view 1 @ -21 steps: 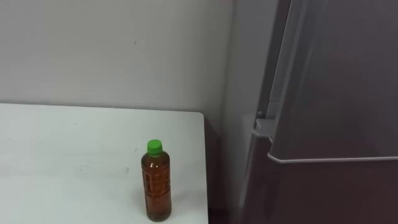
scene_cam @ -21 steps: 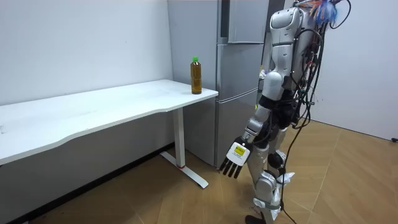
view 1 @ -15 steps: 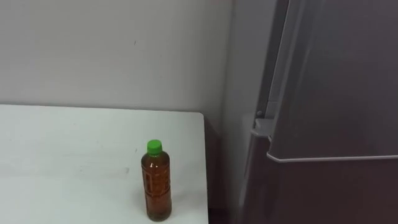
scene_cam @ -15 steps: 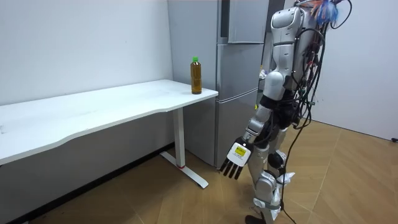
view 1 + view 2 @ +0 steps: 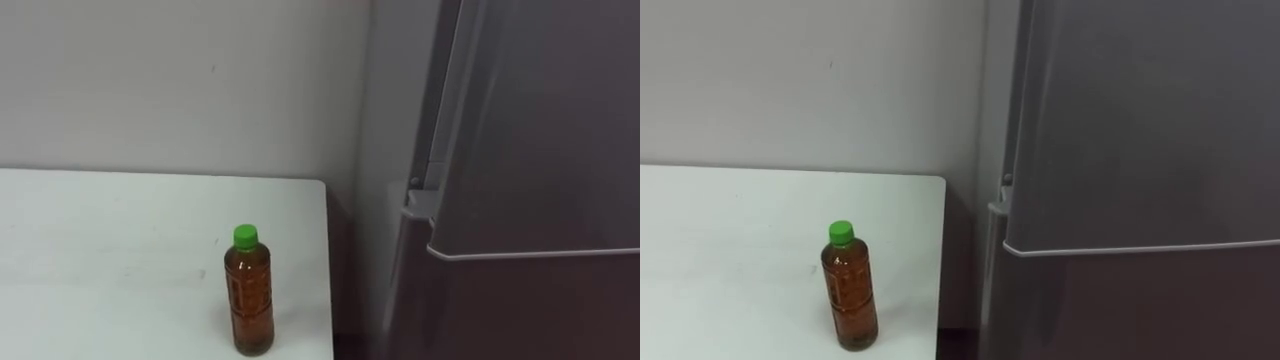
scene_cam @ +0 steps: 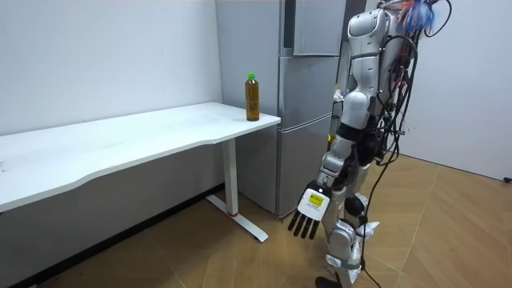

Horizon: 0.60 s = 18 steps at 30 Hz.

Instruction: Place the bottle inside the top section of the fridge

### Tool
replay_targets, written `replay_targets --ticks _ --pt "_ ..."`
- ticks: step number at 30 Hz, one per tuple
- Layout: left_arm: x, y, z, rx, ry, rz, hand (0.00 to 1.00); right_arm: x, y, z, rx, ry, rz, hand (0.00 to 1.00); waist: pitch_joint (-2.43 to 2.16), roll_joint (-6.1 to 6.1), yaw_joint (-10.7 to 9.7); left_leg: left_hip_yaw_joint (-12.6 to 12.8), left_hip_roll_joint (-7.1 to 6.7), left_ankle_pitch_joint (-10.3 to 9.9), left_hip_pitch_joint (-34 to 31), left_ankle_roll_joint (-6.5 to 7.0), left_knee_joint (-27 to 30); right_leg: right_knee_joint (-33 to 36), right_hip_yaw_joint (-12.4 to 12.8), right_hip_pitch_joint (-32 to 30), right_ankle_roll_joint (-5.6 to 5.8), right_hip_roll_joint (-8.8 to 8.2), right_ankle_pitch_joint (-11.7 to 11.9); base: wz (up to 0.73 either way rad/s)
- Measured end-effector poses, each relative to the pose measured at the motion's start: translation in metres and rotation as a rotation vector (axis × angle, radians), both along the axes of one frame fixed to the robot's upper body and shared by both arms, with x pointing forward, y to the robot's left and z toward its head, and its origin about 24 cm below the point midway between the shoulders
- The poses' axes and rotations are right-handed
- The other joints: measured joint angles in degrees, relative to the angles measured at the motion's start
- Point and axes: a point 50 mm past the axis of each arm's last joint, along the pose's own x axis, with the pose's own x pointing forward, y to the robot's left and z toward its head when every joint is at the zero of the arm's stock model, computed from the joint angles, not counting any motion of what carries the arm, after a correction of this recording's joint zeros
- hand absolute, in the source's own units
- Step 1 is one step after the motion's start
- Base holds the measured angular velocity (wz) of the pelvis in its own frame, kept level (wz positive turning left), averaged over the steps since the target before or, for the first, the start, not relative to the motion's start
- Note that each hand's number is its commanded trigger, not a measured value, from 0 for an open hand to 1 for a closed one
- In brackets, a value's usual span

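Room view first: the robot stands upright on the wooden floor [image 6: 448,232], just in front of the grey fridge [image 6: 308,88] and near the end of the long white table [image 6: 120,144]. Its left hand [image 6: 313,208] hangs low beside its leg, below the level of the table top and well apart from the bottle [image 6: 253,98]. The back of this hand is turned to the camera. The fingers [image 6: 304,230] are straight, a little spread, and point down to the floor; they hold nothing.

The bottle stands upright on the table, close to the end that is next to the fridge. From the head camera it is seen near the right edge of the table top, and a narrow dark gap lies between that edge and the side of the fridge. It has a green cap [image 5: 245,236] and is filled with a clear brown liquid almost up to the neck. Nothing touches it.

The fridge stands to the right of the table. Its upper door [image 5: 540,120] ends at a pale horizontal line and stands open; the lower door looks closed. Behind the table is a plain light wall [image 5: 180,80].
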Motion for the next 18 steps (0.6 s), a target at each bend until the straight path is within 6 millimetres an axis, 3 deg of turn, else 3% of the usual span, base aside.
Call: replay_targets --ticks 4,9,13,18 --pt "-0.002 0.009 0.002 0.025 -0.020 0.143 0.00 -0.003 -0.001 0.000 0.001 0.004 -0.011 0.00 -0.08 0.12 1.3 -0.1 0.01 0.0 0.0 0.02 0.1 0.1 -0.1 0.1 -0.05 -0.04 0.0 0.00" --pt "-0.003 0.029 0.009 0.092 -0.075 0.386 0.00 -0.003 -0.008 0.001 0.001 -0.014 -0.091 0.00 -0.04 0.79 1.4 -1.0 -0.08 0.0 0.7 0.03 0.2 0.0 -1.1 1.1 -0.03 -0.23 0.0 0.08" --pt "0.010 0.047 0.019 0.162 -0.165 0.555 0.00 -0.003 -0.016 0.003 -0.022 -0.018 -0.112 0.00 -0.07 1.98 1.5 -1.1 -0.18 0.0 1.1 0.05 0.2 0.1 -1.0 1.6 -0.01 -0.31 0.0 0.01" --pt "0.047 0.077 0.045 0.273 -0.370 0.717 0.00 -0.004 -0.025 0.004 -0.050 -0.019 -0.115 0.00 0.04 3.36 2.6 -1.1 -0.18 0.0 0.9 0.05 0.6 0.3 -0.9 1.1 -0.03 -0.33 0.0 0.00"
